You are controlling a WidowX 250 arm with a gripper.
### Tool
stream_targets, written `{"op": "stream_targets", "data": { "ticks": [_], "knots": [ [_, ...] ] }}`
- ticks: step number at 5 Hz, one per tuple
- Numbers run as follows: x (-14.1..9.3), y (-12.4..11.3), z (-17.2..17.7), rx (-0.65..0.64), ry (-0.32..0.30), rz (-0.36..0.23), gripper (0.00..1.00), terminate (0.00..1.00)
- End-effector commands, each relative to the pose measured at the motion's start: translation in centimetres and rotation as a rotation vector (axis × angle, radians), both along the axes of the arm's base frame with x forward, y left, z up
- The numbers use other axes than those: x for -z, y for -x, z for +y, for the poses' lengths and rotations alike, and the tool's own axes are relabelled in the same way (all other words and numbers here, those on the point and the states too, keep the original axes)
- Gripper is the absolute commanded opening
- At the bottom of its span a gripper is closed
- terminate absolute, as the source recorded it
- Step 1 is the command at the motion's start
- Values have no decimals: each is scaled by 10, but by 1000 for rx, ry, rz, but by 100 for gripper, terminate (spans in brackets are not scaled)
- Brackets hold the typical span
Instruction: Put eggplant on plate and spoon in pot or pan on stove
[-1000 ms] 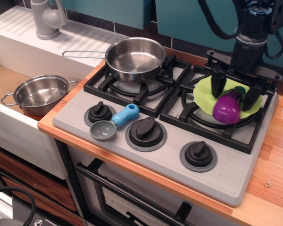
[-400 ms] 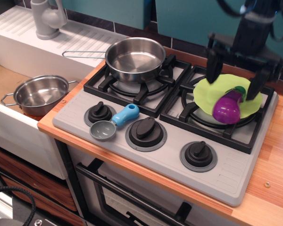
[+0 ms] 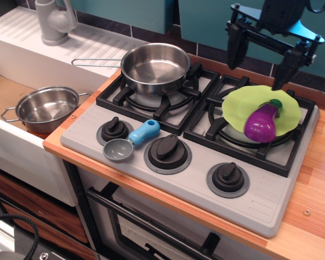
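The purple eggplant (image 3: 261,123) with a green cap lies on the lime-green plate (image 3: 244,104), which sits on the right rear burner of the grey stove (image 3: 265,195). My gripper (image 3: 258,64) hangs open and empty well above the plate's back edge, fingers spread wide. The spoon (image 3: 132,141), grey bowl and light-blue handle, lies on the stove front between two knobs. The steel pan (image 3: 155,67) with the long wire handle sits empty on the left rear burner.
A smaller steel pot (image 3: 46,108) with two loop handles sits in the sink area at the left. A grey faucet (image 3: 54,20) stands at the back left. Three black knobs (image 3: 167,148) line the stove front. Wooden counter (image 3: 314,184) lies to the right.
My gripper has let go of the eggplant, risen straight up off the plate and shifted slightly left. The eggplant stays resting on the plate.
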State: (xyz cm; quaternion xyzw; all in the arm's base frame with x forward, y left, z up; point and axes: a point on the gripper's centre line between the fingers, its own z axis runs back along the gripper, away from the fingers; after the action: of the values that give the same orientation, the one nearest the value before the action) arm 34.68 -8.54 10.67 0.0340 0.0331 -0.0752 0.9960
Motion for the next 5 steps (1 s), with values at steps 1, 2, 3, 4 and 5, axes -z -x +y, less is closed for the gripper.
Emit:
{"op": "stream_targets", "data": {
  "ticks": [1,2,3,4,5],
  "knots": [
    [-31,-8,-2,-2,20,-89,100,0],
    [-31,-8,-2,-2,20,-89,100,0],
    [-41,-6,25,4,-33,-128,100,0],
    [-46,-10,49,37,-62,-146,100,0],
    [-49,-13,71,45,-55,-167,100,0]
  ]
}}
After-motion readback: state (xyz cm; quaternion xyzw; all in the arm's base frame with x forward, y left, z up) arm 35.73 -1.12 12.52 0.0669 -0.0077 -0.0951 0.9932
